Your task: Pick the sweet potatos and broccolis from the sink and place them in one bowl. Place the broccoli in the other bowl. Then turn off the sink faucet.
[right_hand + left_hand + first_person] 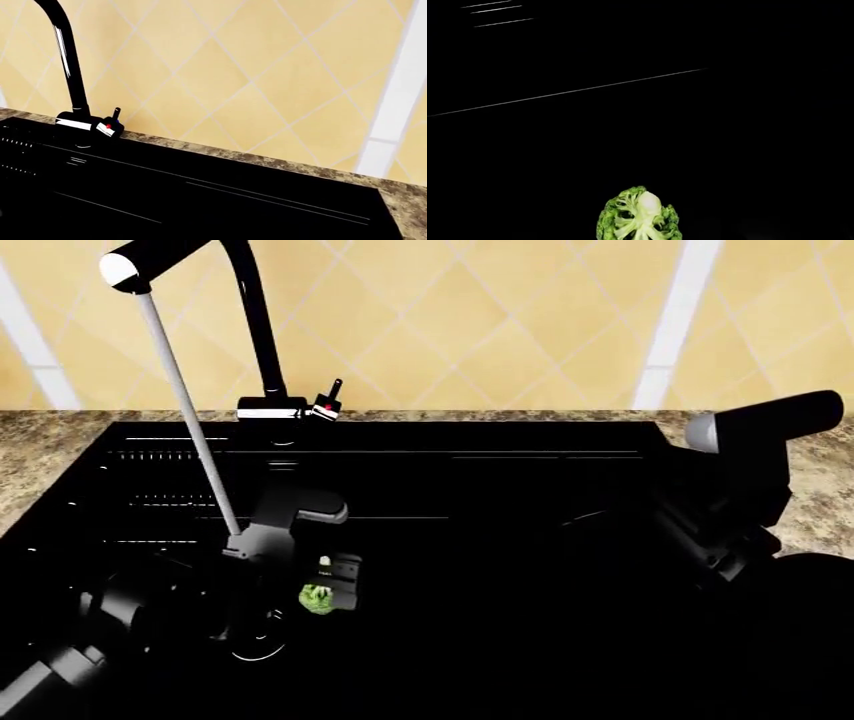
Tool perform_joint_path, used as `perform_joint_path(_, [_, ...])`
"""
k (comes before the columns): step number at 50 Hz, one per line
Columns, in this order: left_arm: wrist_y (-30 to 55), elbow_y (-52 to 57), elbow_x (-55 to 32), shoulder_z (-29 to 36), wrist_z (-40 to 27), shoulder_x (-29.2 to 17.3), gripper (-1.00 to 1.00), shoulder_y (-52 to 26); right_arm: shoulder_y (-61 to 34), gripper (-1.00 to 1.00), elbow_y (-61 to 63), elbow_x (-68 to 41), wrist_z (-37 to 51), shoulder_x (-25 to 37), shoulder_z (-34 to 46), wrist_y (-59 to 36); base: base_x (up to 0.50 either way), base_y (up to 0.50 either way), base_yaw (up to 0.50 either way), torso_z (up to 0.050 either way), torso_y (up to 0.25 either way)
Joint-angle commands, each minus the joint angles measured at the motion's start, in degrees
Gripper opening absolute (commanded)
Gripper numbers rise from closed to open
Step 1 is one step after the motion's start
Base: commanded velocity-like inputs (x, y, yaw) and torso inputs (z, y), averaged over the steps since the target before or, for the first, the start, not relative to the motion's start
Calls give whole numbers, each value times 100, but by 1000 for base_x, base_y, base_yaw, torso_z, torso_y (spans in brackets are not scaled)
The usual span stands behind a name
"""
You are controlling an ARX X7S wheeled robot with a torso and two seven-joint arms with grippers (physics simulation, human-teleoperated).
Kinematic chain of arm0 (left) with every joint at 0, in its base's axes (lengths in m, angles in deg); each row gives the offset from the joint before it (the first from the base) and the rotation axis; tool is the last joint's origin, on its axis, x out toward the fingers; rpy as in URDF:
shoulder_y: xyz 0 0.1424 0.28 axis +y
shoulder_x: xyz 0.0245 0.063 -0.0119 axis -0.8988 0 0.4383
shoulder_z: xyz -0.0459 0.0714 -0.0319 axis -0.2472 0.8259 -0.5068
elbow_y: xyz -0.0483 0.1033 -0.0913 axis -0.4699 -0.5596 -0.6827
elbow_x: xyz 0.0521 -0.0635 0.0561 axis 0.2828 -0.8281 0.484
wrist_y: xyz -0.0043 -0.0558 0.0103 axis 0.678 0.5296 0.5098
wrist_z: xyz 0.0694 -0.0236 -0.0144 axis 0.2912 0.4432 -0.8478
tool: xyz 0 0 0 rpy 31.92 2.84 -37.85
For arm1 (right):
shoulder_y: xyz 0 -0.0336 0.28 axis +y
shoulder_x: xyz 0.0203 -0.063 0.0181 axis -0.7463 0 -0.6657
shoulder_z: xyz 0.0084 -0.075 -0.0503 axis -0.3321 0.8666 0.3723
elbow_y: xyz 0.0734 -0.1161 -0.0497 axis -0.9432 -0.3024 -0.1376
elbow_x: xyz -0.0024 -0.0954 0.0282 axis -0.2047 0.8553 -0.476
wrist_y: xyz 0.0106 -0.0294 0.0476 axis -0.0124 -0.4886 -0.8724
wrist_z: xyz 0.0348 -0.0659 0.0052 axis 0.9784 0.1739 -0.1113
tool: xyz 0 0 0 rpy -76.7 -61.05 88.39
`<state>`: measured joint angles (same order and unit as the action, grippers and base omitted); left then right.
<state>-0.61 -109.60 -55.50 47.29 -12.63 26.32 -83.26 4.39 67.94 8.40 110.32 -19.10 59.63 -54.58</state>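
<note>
Back wall at 12 o'clock: yellow-tan tiles laid diagonally, pale grout lines. White vertical strip on wall at 1 o'clock, second white strip at 10 o'clock. Speckled brown granite countertop runs along wall base, widening at 3 and 9 o'clock. Light even, flat; thin highlights glint on dark surfaces below the counter.
</note>
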Motion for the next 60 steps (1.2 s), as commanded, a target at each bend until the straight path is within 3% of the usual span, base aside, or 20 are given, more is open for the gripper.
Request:
perform_joint_path(1, [-56,-493,130,113,297,251,100,-35,33,100,-6,23,-22,0,16,49,0,0,0,0,0])
perform_joint_path(24, [-509,-2148,744,507,1134,1065,100,-165,120,100,-26,0,-58,3,25,121,0,0,0,0,0])
perform_joint_path(47, [-699,-3187,973,656,1568,1465,100,-168,299,100,-44,60,-131,16,7,283,0,0,0,0,0])
perform_joint_path(60, [-1062,-4389,1250,805,2137,2028,100,-352,327,100,-22,-31,-79,26,-19,270,0,0,0,0,0])
